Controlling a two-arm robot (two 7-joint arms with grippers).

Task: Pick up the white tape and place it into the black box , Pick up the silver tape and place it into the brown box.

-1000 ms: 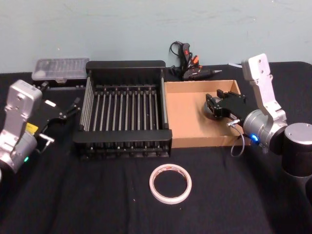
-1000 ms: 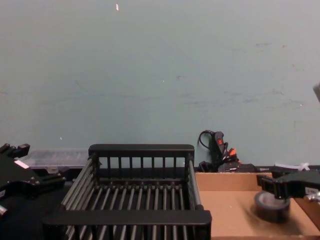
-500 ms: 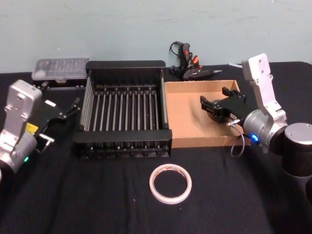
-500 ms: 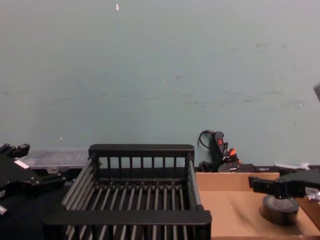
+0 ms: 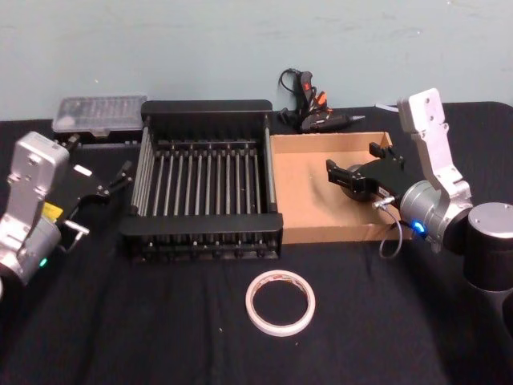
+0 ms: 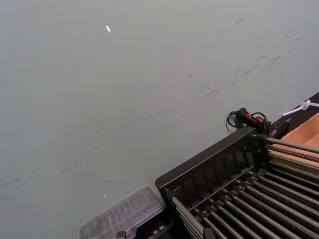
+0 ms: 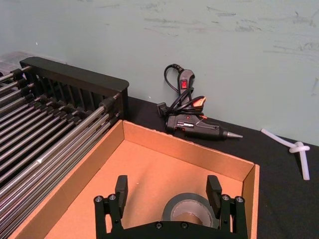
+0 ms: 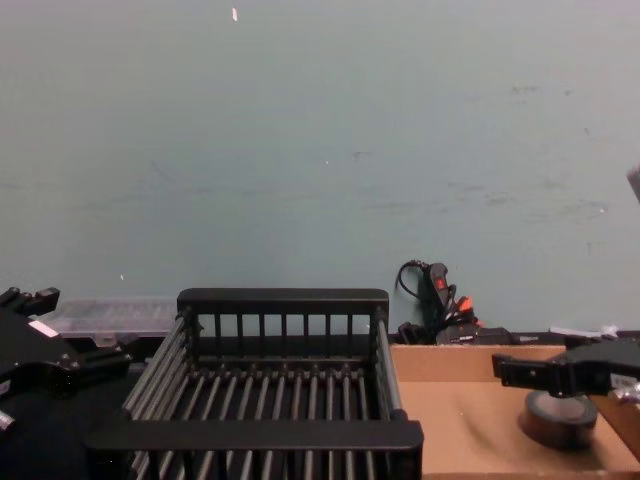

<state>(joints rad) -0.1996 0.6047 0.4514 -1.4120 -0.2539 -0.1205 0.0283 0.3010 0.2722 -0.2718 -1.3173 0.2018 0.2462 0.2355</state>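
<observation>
Silver tape [image 7: 190, 210] is down flat on the floor of the brown box [image 5: 298, 181], near its right wall, so that half looks done to me. My right gripper [image 7: 172, 191] hangs just above the roll with its fingers spread wide, gripping nothing. Hard to say from the chest view whether the fingers are fully clear of the roll, but I think so. White tape [image 5: 280, 301] is lying on the black cloth in front of the black box [image 5: 204, 110], untouched. My left gripper [image 5: 112, 183] is parked off to the left of the crate, fingers apart and empty. Next job is probably the white roll: reach down, pinch its rim, carry it over the crate's front rim.
</observation>
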